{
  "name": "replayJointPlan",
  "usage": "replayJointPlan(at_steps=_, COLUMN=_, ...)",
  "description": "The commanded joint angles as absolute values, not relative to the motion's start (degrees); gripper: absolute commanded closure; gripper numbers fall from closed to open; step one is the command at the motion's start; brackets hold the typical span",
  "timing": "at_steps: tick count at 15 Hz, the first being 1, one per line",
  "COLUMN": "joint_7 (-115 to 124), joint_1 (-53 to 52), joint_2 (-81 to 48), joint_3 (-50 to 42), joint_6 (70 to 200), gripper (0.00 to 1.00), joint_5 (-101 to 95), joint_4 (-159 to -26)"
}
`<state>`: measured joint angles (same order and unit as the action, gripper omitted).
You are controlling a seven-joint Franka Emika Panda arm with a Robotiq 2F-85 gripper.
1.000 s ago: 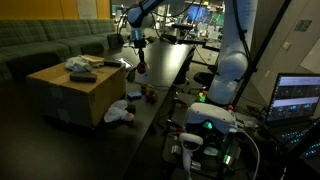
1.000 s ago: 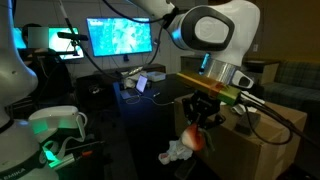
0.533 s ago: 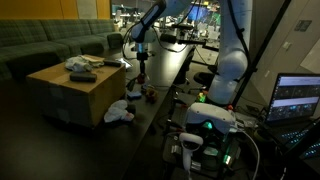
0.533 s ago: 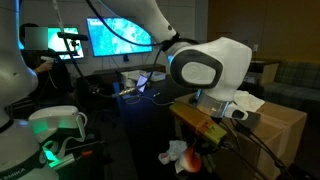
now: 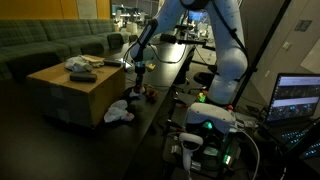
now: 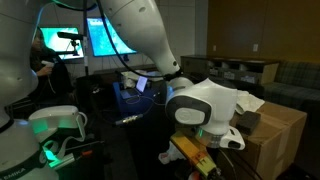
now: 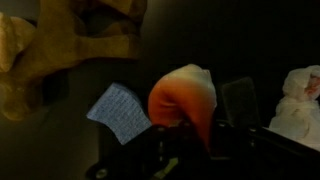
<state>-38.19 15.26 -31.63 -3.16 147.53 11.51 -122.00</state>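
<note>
One orange toy, clamped in tool

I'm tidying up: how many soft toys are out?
3: an orange toy in the claw, a brown toy on the table near the claw, a white toy on the table beside the cardboard box. Others may be hidden.

Gripper with orange toy has descended from above cardboard box top height to near table level.
</note>
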Motion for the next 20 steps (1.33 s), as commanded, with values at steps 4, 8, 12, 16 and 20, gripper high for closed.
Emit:
replayJointPlan(at_steps=4, joint_7=-30.46, joint_1=16.57, joint_2=-36.4, joint_3=-2.23, joint_6=154.86, gripper=0.92, joint_5=8.72, joint_4=-121.5)
replayJointPlan(at_steps=8, joint_7=-25.49, joint_1=16.61, joint_2=-38.09, joint_3=-2.79, joint_6=156.44, gripper=0.78, joint_5=5.63, joint_4=-121.41)
replayJointPlan(at_steps=12, joint_7=-23.8, joint_1=17.09, joint_2=-37.31, joint_3=-2.37, joint_6=155.4, gripper=0.38, joint_5=3.31, joint_4=-122.29)
replayJointPlan(at_steps=16, joint_7=-23.83, joint_1=16.76, joint_2=-35.75, joint_3=-1.59, joint_6=154.6, gripper=0.1, joint_5=2.28, joint_4=-123.68)
replayJointPlan(at_steps=20, joint_7=-24.33, joint_1=16.76, joint_2=-34.02, joint_3=0.0, joint_6=155.13, gripper=0.0, joint_5=2.12, joint_4=-124.85)
